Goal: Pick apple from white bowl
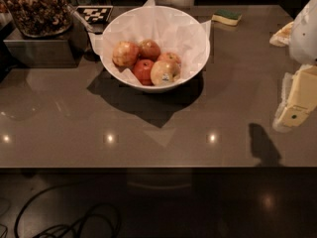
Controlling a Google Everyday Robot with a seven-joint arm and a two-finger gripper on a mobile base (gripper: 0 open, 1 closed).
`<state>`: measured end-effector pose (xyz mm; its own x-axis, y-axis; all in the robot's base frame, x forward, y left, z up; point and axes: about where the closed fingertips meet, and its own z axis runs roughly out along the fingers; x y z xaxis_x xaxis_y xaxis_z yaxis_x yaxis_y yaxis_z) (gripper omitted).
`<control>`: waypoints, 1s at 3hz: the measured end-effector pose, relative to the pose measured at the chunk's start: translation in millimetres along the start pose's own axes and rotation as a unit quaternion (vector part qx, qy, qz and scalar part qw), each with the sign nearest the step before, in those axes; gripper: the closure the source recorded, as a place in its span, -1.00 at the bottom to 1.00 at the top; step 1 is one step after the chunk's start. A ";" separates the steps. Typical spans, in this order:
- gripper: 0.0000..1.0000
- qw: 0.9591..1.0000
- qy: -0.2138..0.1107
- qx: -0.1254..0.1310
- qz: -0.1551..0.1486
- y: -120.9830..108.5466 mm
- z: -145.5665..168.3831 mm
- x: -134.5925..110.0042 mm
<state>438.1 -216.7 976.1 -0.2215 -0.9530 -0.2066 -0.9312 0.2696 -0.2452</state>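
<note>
The white bowl [204, 42], lined with crumpled white paper, stands on the brown counter at the back centre. It holds several apples. The apple [165, 72], pale yellow-green with a small dark-and-white sticker, lies at the bowl's front right. A deep red apple [143, 69] is to its left, and orange-red apples [125, 53] lie behind. My gripper [293, 112] hangs at the right edge of the view, above the counter, well to the right of the bowl and away from the apple. Its shadow falls on the counter below it.
A green-and-yellow sponge [227, 17] lies at the back right of the bowl. A clear container of snacks [35, 8] and a black-and-white marker card [94, 14] sit at the back left. The counter's front edge [148, 166] runs across; cables [74, 224] lie on the floor.
</note>
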 end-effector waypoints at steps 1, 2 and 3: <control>-1.00 1.000 0.000 0.000 0.000 0.0 0.0 0.0; -1.00 1.000 -0.009 0.004 0.011 -2.6 -2.4 -1.3; -1.00 0.998 -0.039 0.010 0.051 -11.1 -3.7 -1.4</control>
<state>447.7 -218.8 982.6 -0.2916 -0.9066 -0.3052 -0.8984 0.3691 -0.2382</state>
